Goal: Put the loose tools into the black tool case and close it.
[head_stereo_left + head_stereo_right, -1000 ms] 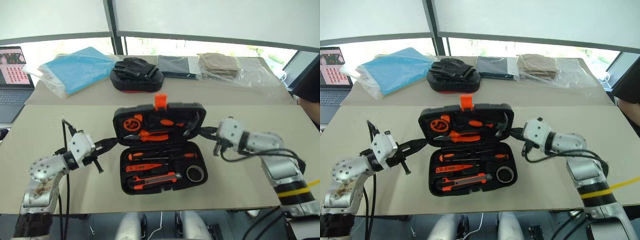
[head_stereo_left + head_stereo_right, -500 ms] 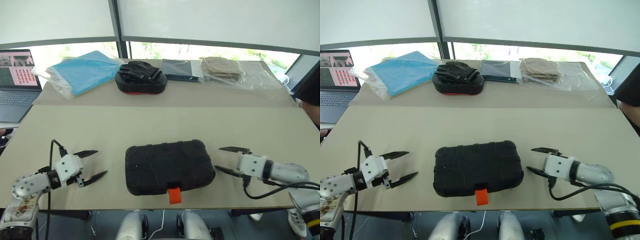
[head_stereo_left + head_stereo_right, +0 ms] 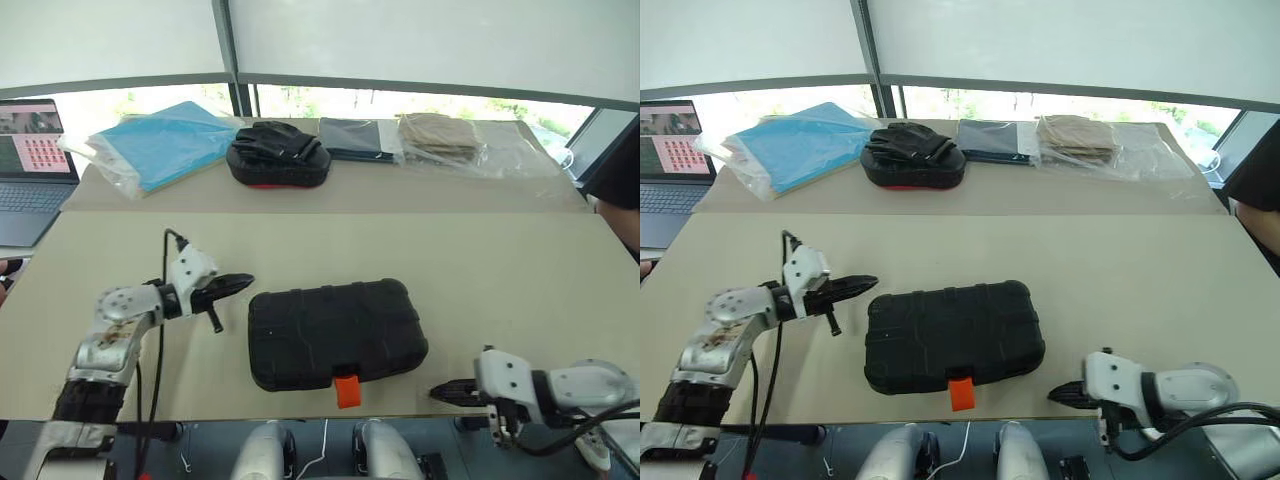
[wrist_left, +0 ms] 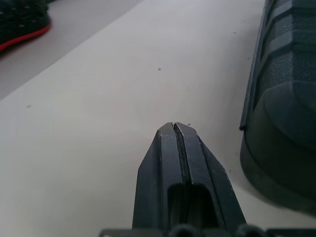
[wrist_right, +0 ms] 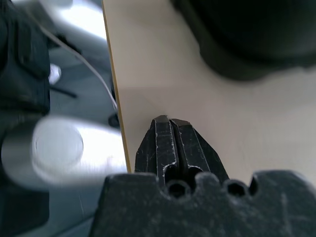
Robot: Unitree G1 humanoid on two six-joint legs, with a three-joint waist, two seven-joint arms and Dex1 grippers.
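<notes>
Lying shut, black tool case [image 3: 337, 332], mitt [image 3: 278, 155] behind

I see a beige table [image 3: 500, 260] with a second table [image 3: 400, 185] behind it. Beyond them, windows [image 3: 420, 102] let in daylight under white blinds [image 3: 420, 45]. A laptop [image 3: 35, 150] sits at far left.

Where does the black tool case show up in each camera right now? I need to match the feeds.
Left eye view: black tool case, shut, near the table's front edge.
Right eye view: same spot, slightly further left in the picture.
Left wrist view: its ribbed side wall fills the right edge, beside the shut left tool.
Right wrist view: a dark rounded corner, beyond the shut right tool.
Shared landmark: the orange latch in both eye views.
</notes>
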